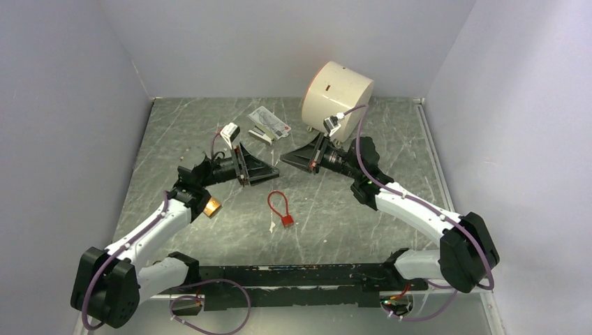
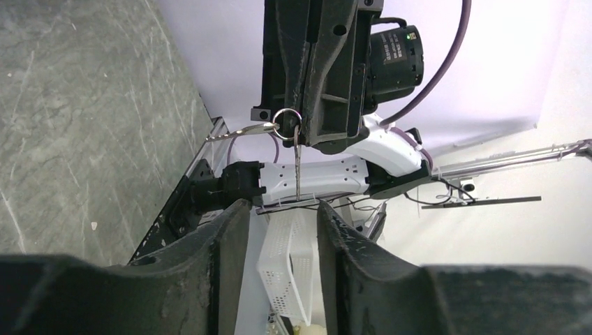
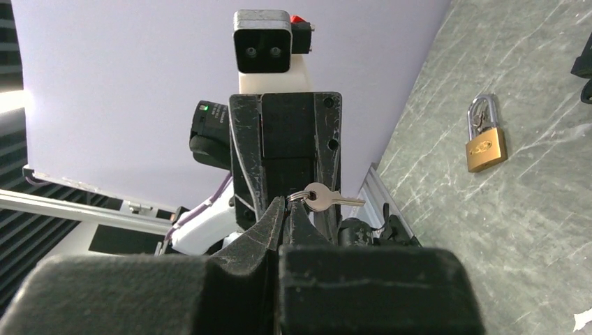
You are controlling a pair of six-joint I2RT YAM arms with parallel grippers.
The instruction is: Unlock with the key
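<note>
Key point(image 3: 328, 199) on a small ring point(image 3: 297, 197) in the right wrist view, held up off the surface point(image 3: 502, 244), left of and lower in frame than the brass padlock point(image 3: 486, 148). Right tool point(image 3: 286, 207) pressed together on that ring, key blade pointing toward the padlock's side. Padlock lying flat on the surface, well apart from the key. Other arm's tool seen head-on just behind the ring.

Next, the left wrist view: left tool point(image 2: 283, 209) with fingers apart. Right tool facing it from higher in frame, ring at its tip, key sticking out sideways. Second blade point(image 2: 297, 167), thin and edge-on, hanging straight down from the ring toward the gap between the left fingers.

Last, the top view: both tools tip to tip, up and to the right of the padlock. Key too small to make out there. Padlock just beside the left arm point(image 1: 150, 227). Red cable lock point(image 1: 280, 207) right of the padlock, white cylinder point(image 1: 337, 94) far up and right of it.
</note>
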